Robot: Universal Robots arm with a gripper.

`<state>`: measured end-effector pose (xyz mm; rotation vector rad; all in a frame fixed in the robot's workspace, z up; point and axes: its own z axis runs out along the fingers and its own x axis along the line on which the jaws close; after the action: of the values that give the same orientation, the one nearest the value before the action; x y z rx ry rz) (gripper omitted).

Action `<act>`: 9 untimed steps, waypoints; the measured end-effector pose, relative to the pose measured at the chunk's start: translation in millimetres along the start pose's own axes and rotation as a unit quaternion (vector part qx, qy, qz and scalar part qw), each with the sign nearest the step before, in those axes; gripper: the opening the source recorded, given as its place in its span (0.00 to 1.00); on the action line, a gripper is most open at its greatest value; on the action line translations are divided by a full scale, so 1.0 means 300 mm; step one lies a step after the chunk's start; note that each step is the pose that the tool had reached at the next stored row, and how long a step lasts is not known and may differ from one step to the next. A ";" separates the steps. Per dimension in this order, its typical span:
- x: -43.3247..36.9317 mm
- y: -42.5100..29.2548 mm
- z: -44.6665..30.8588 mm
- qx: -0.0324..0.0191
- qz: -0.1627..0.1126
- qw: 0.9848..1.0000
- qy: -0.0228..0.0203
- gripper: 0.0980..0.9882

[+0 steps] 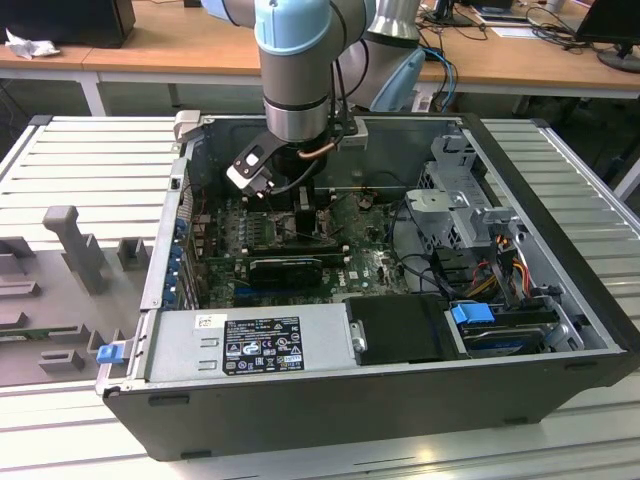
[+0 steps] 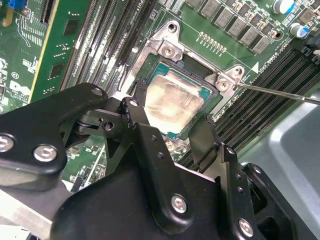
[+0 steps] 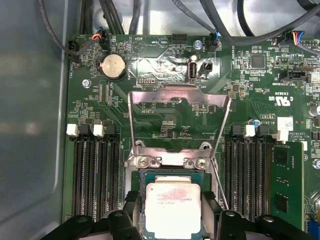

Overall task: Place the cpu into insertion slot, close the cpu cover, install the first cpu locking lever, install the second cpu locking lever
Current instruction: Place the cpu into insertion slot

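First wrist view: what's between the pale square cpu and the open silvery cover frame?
First wrist view: a silvery metal bracket with two screws sits between the pale square cpu and the open silvery cover frame.

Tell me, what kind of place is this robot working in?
Probably a computer lab or workshop: a robot arm reaches into an open computer case on a slatted metal table, with wooden desks behind.

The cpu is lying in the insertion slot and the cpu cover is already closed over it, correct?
Not quite. The cpu does lie in the insertion slot, but the cpu cover is open, swung back clear of the chip, as the first wrist view shows.
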<state>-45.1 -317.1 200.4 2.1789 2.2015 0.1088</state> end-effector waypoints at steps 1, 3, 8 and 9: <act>0.000 0.000 0.000 0.000 0.000 1.000 0.000 0.57; 0.000 0.000 0.001 0.000 0.000 1.000 0.000 0.57; 0.001 0.003 -0.034 0.000 0.000 1.000 -0.003 0.57; 0.001 0.003 -0.036 0.000 0.000 1.000 -0.006 0.56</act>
<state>-45.0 -317.0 211.3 2.1732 2.1960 0.0960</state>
